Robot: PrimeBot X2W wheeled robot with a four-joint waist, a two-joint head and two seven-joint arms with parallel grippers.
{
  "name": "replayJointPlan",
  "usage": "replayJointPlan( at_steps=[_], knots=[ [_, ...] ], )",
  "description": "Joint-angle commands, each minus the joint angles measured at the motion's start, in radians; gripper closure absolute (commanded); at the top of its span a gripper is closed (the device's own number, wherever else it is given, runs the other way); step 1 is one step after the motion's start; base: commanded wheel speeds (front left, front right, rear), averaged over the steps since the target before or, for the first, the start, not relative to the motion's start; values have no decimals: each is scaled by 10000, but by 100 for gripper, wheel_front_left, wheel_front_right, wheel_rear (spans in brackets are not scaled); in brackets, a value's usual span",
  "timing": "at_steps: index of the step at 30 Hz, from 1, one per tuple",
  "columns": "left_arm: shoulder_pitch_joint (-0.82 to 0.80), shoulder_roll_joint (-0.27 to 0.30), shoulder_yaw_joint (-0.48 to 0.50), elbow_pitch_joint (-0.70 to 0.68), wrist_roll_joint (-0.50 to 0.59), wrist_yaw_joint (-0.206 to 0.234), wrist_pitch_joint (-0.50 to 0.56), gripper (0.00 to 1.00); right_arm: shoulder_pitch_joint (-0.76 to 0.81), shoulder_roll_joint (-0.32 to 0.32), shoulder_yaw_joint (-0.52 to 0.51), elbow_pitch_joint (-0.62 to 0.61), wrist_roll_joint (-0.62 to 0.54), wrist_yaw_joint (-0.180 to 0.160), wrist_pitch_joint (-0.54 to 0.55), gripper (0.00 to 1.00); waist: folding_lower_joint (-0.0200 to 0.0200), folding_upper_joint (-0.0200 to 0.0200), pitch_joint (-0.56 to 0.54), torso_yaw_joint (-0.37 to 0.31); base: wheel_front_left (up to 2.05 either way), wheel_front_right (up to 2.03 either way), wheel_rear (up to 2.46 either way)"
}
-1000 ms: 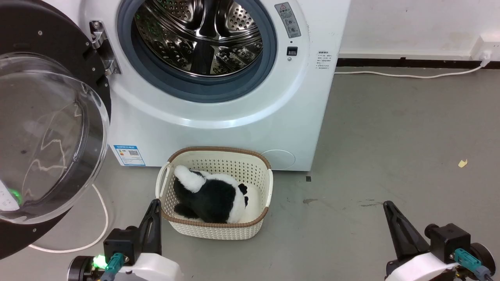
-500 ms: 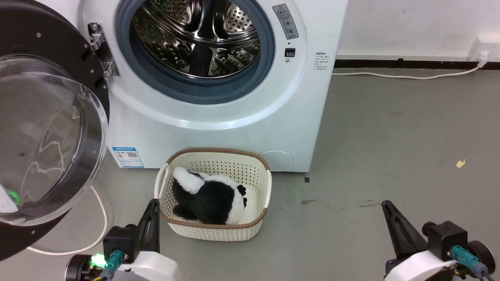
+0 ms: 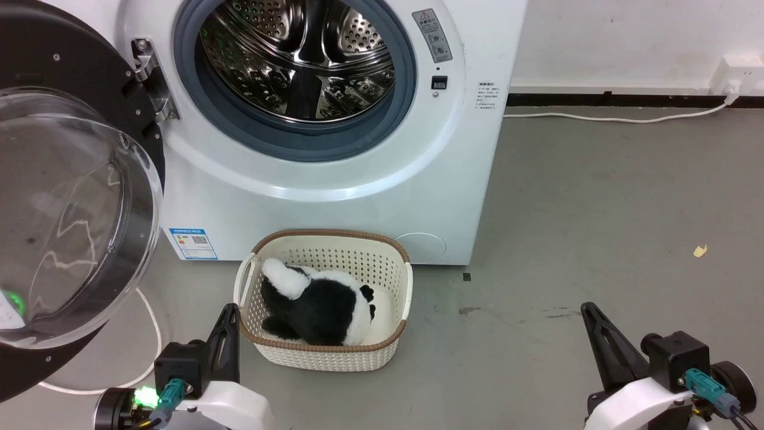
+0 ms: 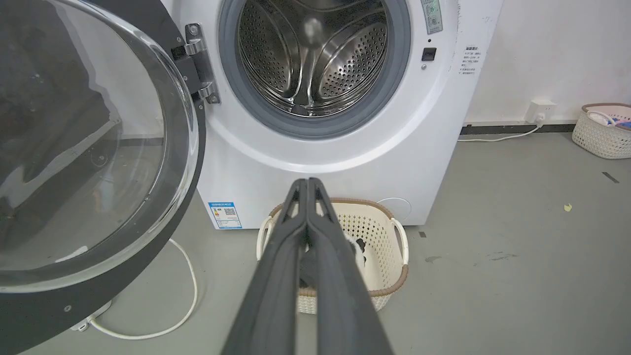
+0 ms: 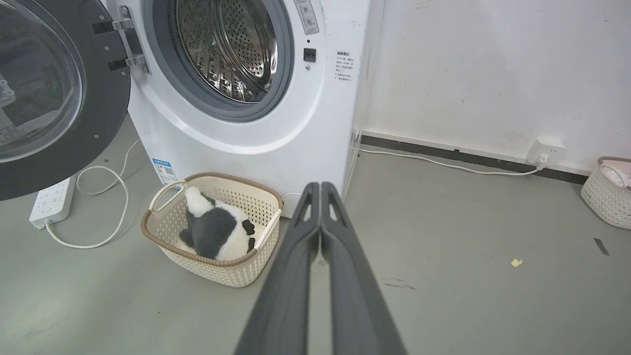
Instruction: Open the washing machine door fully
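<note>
Finds washing machine door (image 3: 65,197) swung wide, bare floor (image 3: 597,209) rightward; left gripper (image 4: 306,185), right gripper (image 5: 320,187) pinched closed, empty; unchanged since, besides camera drift.

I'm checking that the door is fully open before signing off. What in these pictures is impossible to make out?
The washing machine door: far side cut off by the left edge, head and left wrist views.
Blue label on the washing machine: print too small, head view.
Plush toy: left wrist view, mostly hidden by the left tool.
</note>
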Motion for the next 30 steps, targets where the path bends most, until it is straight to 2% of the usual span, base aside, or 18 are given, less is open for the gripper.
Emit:
replayJointPlan(
  at_steps=[1,30],
  knots=[
    [-143,-71,51,-57,108,-48,71,100,-114,44,16,-95,-73,7,43,100,0,0,-5,-6,0,0,0],
    [-158,-143,189,-137,269,-145,264,100,-140,47,39,-193,-166,8,233,100,0,0,-39,-44,0,0,0]
  ],
)
